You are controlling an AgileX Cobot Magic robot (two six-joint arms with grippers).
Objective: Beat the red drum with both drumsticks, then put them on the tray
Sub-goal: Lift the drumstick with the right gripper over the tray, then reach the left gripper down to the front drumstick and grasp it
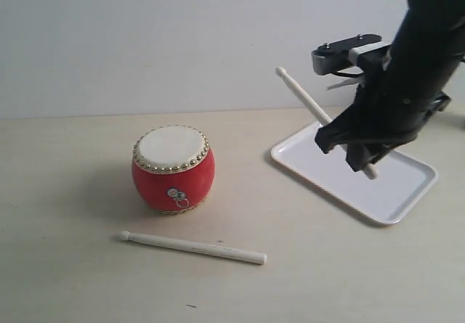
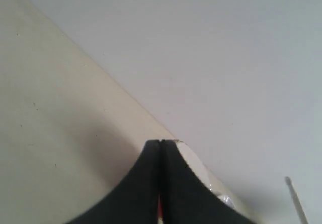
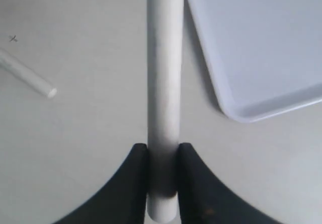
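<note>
The red drum (image 1: 173,169) with its cream skin stands left of centre on the table. My right gripper (image 1: 356,145) hangs over the near-left part of the white tray (image 1: 407,192) and is shut on one drumstick (image 1: 312,105), whose tip slants up and to the left. In the right wrist view the jaws (image 3: 163,151) clamp that drumstick (image 3: 164,68) near its butt end. The second drumstick (image 1: 192,247) lies flat in front of the drum. My left gripper (image 2: 160,142) is shut with nothing in it, and the drum's skin (image 2: 209,176) shows just behind it. The exterior view does not show the left gripper.
The tray (image 3: 261,43) lies at an angle on the right side of the pale tabletop (image 1: 73,265). A plain light wall rises behind the table. The end of the lying drumstick (image 3: 27,78) shows beside the held one in the right wrist view.
</note>
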